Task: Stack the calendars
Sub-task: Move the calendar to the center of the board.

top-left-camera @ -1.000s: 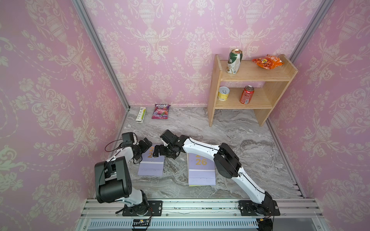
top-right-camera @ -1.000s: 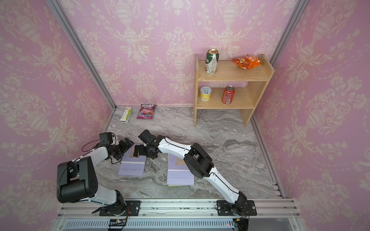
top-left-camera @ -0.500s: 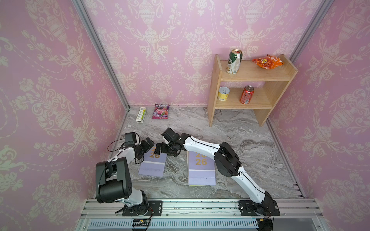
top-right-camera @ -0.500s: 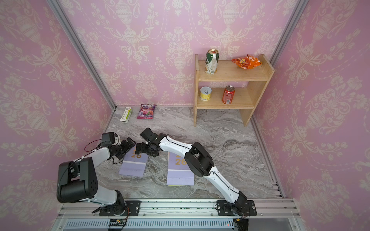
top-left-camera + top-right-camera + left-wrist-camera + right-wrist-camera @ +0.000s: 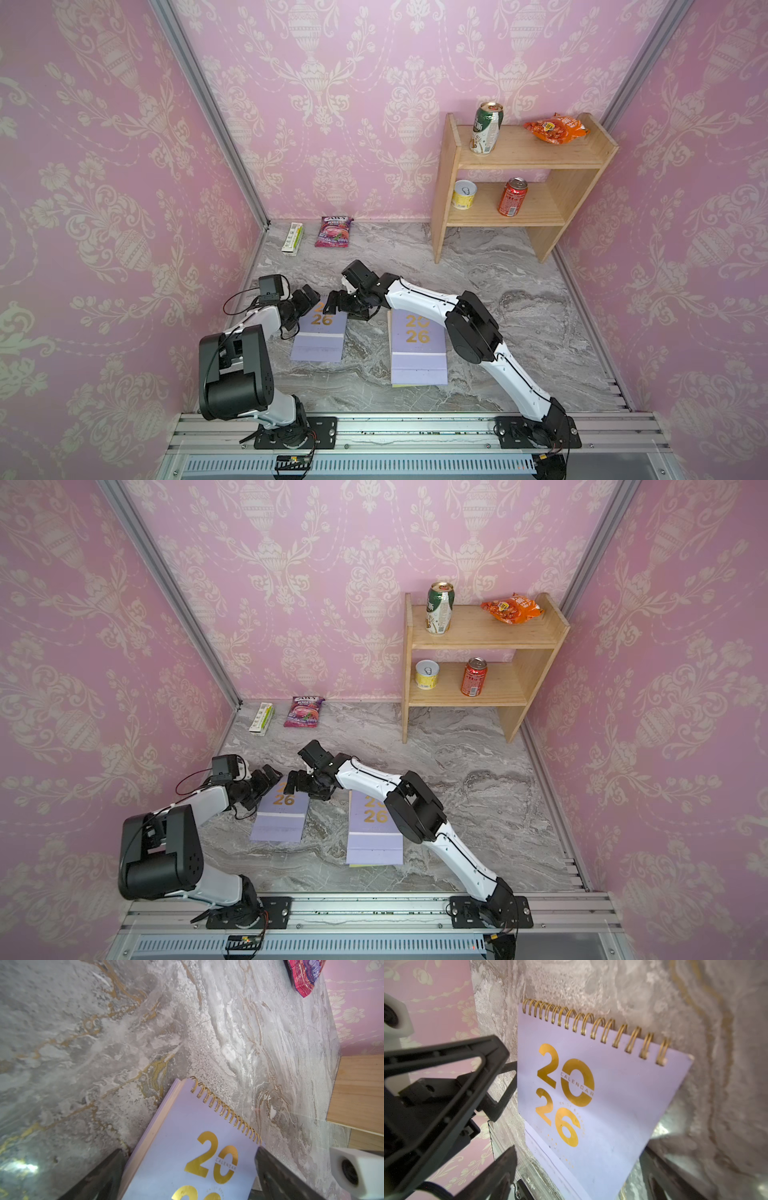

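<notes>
I'm looking into a lab test booth dressed as a room: pink damask wallpaper panels [image 5: 353, 104] in aluminium posts [image 5: 212, 112], a marble-print bench [image 5: 478, 266], robot arms [image 5: 419, 297] bolted to a rail [image 5: 415, 432], and a wooden shelf [image 5: 532, 151] at the bench's far right corner.

Both top views look steeply down from high over the front rail [image 5: 415, 428] toward the back wall [image 5: 374, 104], framing my whole marble floor [image 5: 519, 266]. My two wrist cameras sit close above the lilac calendar [image 5: 176, 1167] from opposite sides, sharing its spiral-bound cover.
</notes>
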Action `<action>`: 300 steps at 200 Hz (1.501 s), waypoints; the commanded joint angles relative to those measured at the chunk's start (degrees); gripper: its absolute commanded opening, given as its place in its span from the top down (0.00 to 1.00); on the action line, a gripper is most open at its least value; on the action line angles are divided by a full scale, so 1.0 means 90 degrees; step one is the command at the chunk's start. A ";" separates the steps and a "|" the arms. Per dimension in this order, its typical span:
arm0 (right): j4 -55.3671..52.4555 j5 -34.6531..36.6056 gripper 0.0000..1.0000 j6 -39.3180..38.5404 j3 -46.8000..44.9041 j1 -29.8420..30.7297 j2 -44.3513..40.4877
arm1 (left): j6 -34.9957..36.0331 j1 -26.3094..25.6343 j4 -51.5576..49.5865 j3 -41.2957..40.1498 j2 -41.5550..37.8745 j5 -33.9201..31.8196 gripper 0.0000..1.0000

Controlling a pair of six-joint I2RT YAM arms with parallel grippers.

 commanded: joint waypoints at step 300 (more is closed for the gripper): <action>-0.1248 0.0002 0.08 -0.0829 0.0627 -0.0383 0.0402 | 0.0280 -0.0571 -0.0816 0.0643 0.1021 -0.0260 0.03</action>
